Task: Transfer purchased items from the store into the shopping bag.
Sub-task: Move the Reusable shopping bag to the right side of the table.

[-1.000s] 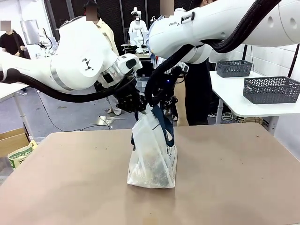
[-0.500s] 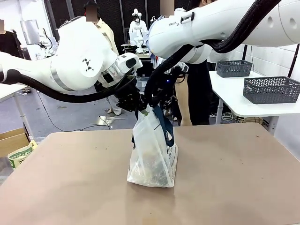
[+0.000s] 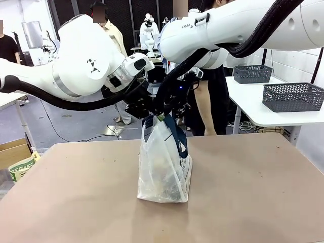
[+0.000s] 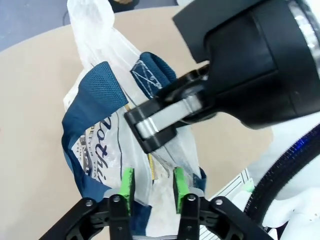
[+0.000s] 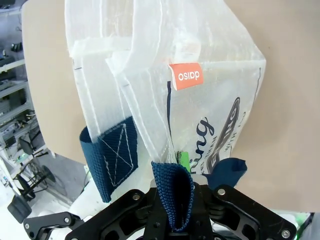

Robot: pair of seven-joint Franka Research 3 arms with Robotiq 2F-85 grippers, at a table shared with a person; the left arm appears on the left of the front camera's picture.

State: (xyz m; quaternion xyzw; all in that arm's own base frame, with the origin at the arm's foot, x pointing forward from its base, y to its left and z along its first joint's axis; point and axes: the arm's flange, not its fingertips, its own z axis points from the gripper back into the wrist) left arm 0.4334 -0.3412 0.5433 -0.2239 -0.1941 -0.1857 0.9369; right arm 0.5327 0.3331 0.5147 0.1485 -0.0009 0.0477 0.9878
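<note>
Two white robot arms meet over a translucent whitish plastic shopping bag (image 3: 164, 162) with navy-blue strap handles, standing at the centre of the frame on a tan table (image 3: 253, 192). Within the last second the left gripper (image 4: 152, 186) has let its green pads (image 4: 127, 186) spread partway. They now stand apart with only the bag's thin film between them, no longer pinching. The right gripper (image 5: 176, 175) stays clamped tight on one navy strap (image 5: 170, 195), and the bag stands about as tall and straight as a moment ago. Pale goods show dimly through the plastic at the bottom; which ones cannot be told. Loading looks all but over, and the left arm seems to be releasing the bag.
</note>
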